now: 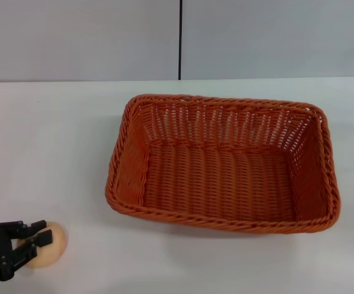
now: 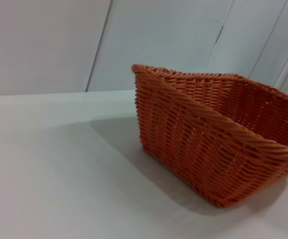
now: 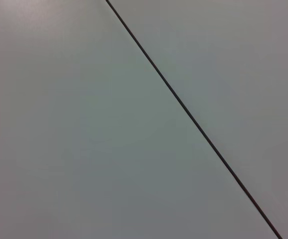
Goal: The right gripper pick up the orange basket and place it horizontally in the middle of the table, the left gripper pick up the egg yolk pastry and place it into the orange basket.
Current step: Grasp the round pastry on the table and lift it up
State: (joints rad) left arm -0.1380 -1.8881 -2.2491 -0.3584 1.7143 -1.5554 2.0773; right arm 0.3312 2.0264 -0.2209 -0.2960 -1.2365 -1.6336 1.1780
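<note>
Now the small round tan egg yolk pastry (image 1: 45, 245) is straddled by the black left gripper (image 1: 36, 243).
Its fingers are still closing on the pastry, well left of the large orange woven wicker basket (image 1: 223, 164) set on the white table (image 1: 48, 153).

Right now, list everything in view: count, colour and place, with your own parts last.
orange basket: one, orange woven, upright and empty, on the table a little right of centre, long side across the head view.
egg yolk pastry: one, pale golden tan, on the table at the near left corner, well apart from the basket.
table: one, white, running back to the wall.
wall: grey panels behind the table, with one dark vertical seam.
left gripper: one, black, at the near left edge, fingers on either side of the pastry.
right gripper: not in view; its wrist camera shows only the wall and seam.
</note>
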